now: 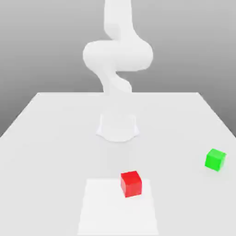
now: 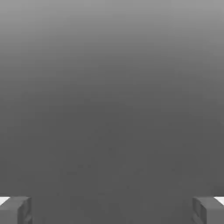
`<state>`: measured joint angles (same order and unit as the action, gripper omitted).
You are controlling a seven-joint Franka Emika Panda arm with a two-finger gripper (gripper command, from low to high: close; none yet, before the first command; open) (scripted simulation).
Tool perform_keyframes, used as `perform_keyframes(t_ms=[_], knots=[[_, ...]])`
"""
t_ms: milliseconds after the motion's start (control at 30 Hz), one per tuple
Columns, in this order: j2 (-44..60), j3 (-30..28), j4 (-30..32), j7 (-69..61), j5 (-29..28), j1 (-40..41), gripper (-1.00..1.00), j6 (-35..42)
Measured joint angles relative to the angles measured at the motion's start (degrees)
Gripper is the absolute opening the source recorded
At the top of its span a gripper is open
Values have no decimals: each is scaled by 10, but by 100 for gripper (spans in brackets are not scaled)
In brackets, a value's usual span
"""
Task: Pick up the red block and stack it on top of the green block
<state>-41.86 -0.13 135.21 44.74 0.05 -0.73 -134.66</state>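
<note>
Red block (image 1: 131,183) is sitting on the white table (image 1: 46,138), green block (image 1: 215,159) lying well apart toward the exterior view's right. Gripper (image 2: 112,210) is standing released, grey fingers (image 2: 15,210) spread wide, grasping nothing, neither block between them.

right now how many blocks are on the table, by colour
red block: 1
green block: 1
total: 2 blocks, standing apart on the white table
</note>
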Motion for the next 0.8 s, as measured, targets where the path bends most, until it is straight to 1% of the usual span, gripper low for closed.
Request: perform_keyframes(t_ms=[400, 567, 633, 800], knots=[[234, -3, 190, -63, 2, -39, 0, -164], [356, 0, 277, -91, 0, -53, 0, -249], [407, 0, 287, -95, -1, -56, 0, -289], [515, 1, 277, -97, -1, -56, 0, -379]])
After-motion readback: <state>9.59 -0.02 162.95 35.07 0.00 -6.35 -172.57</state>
